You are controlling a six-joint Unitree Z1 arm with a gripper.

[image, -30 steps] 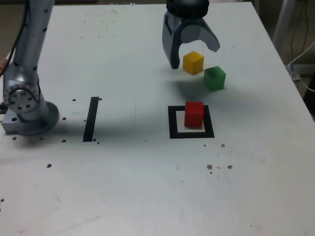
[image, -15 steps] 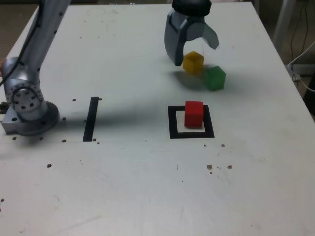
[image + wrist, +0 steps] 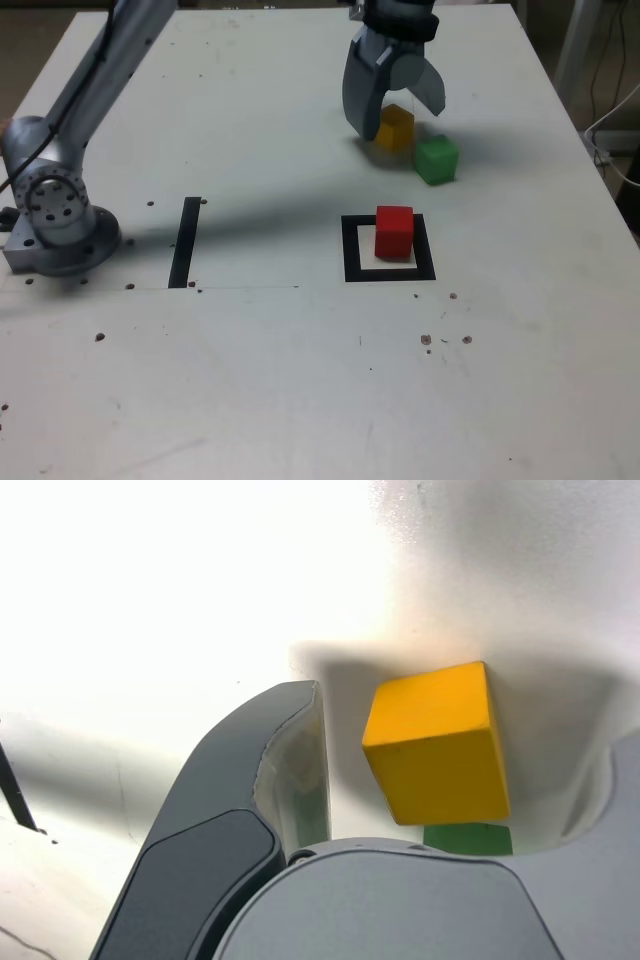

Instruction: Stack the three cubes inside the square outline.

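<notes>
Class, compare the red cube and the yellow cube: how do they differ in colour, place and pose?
The red cube is red; the yellow cube is orange-yellow. The red cube sits within the black square outline; the yellow cube lies outside it. In the exterior view, the red cube looks square-on, the yellow cube turned corner-first. Both are plain, solid-coloured cubes.

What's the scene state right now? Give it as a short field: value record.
red cube: inside the square outline, toward its right side in the exterior view
yellow cube: on the table, between the open jaws, not gripped
green cube: on the table, beside the yellow one, outside the outline
gripper: open, over the yellow cube, holding nothing
black strip: on the table, exterior view's left
stack: not started; no cube on another
</notes>
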